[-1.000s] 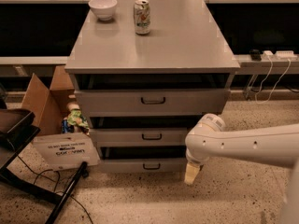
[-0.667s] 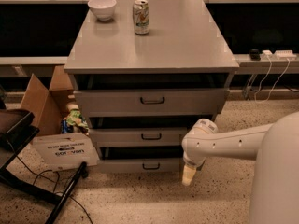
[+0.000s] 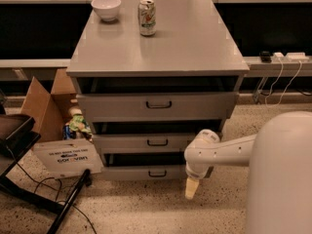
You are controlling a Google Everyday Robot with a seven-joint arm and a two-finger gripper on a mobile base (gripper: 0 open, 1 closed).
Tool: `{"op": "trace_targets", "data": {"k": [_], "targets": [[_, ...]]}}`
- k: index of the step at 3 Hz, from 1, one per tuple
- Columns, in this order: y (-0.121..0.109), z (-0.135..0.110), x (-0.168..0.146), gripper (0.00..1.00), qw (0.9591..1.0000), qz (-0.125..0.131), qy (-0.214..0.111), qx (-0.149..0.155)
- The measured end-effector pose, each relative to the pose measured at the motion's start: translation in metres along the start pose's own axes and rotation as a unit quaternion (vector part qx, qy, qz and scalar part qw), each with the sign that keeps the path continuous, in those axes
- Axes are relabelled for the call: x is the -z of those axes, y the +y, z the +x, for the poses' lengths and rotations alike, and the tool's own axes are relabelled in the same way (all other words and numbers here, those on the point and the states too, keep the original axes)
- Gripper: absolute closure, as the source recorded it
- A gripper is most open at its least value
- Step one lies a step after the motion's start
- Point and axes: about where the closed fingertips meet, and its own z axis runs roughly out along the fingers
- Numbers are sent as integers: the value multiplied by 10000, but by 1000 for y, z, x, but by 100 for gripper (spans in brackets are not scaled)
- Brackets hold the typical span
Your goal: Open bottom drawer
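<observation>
The grey cabinet (image 3: 161, 52) stands in the middle of the camera view with three drawers. The bottom drawer (image 3: 141, 172) is the lowest grey front, with a small dark centre handle (image 3: 157, 173). It stands out a little from the cabinet, like the two drawers above it. My gripper (image 3: 191, 188) hangs from the white arm (image 3: 219, 151) at the drawer's right end, just above the floor, to the right of the handle. Its pale fingertips point down at the floor.
A white bowl (image 3: 106, 8) and a drink can (image 3: 146, 17) stand on the cabinet top. An open cardboard box (image 3: 46, 106) and a white sign (image 3: 67, 158) lie at the left. A dark chair base (image 3: 29, 194) and cables are on the speckled floor.
The arm has moved down and the gripper has shifted slightly left along the bottom drawer's right end. The drawers have not moved.
</observation>
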Motion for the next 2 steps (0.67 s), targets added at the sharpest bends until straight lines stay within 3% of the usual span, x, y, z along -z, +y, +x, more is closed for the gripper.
{"op": "trace_targets", "data": {"k": [1, 2], "targets": [[11, -14, -61, 0, 9991, -264, -37, 328], [13, -27, -118, 0, 9969, -360, -162, 685]]}}
